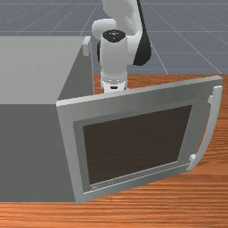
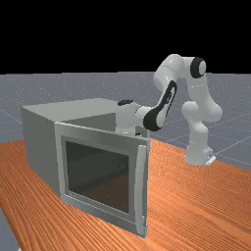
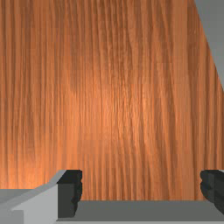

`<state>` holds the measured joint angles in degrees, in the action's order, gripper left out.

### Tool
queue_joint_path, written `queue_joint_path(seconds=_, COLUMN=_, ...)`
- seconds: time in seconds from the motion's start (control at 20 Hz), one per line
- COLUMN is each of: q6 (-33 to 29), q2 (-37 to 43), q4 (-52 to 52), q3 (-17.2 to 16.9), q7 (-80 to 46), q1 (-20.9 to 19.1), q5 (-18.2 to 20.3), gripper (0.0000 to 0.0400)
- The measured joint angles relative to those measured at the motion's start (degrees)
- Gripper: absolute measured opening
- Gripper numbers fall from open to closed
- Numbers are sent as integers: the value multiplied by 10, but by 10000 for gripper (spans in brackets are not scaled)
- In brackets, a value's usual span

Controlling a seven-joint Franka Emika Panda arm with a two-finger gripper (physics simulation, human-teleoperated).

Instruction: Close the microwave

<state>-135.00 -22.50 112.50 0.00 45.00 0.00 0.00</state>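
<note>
Microwave [image 1: 31, 151]: found at the front view's left, door [image 1: 133, 100] ajar at a wide angle, handle [image 1: 216, 104] at its free edge toward the front view's right. My gripper [image 1: 114, 85] is behind the door there, released, fingers [image 3: 69, 194] well apart; contact with the door I cannot confirm. My arm [image 2: 198, 93] reaches over the wooden table [image 1: 133, 216].

Front, far views onto microwave [image 1: 29, 147]
</note>
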Motion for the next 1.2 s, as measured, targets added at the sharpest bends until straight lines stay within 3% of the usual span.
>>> queue_joint_path(seconds=0.05, q6=0, q2=0, q4=0, q3=0, q7=0, q1=0, q5=0, gripper=243)
queue_joint_path(seconds=0.1, q6=0, q2=0, q4=0, q3=0, q7=0, q1=0, q5=0, gripper=148)
queue_joint_path(seconds=0.15, q6=0, q2=0, q4=0, q3=0, q7=0, q1=0, q5=0, gripper=90)
queue_joint_path(seconds=0.25, q6=0, q2=0, q4=0, q3=0, q7=0, q1=0, q5=0, gripper=33)
queue_joint_path(seconds=0.3, q6=32, q2=-14, q4=-27, q3=0, q7=0, q1=0, q5=0, gripper=177)
queue_joint_path(seconds=0.35, q6=6, q2=-7, q4=-11, q3=5, q7=40, q1=-7, q5=-2, gripper=265)
queue_joint_path(seconds=0.4, q6=6, q2=-7, q4=-11, q3=2, q7=36, q1=-10, q5=-1, gripper=318)
queue_joint_path(seconds=0.5, q6=10, q2=-6, q4=-12, q3=6, q7=40, q1=-21, q5=23, gripper=370)
queue_joint_path(seconds=0.65, q6=-8, q2=5, q4=-1, q3=-1, q7=21, q1=-13, q5=5, gripper=393)
queue_joint_path(seconds=0.75, q6=11, q2=0, q4=-12, q3=-4, q7=14, q1=-8, q5=-4, gripper=397)
queue_joint_path(seconds=1.2, q6=-3, q2=3, q4=-4, q3=-3, q7=36, q1=-20, q5=6, gripper=400)
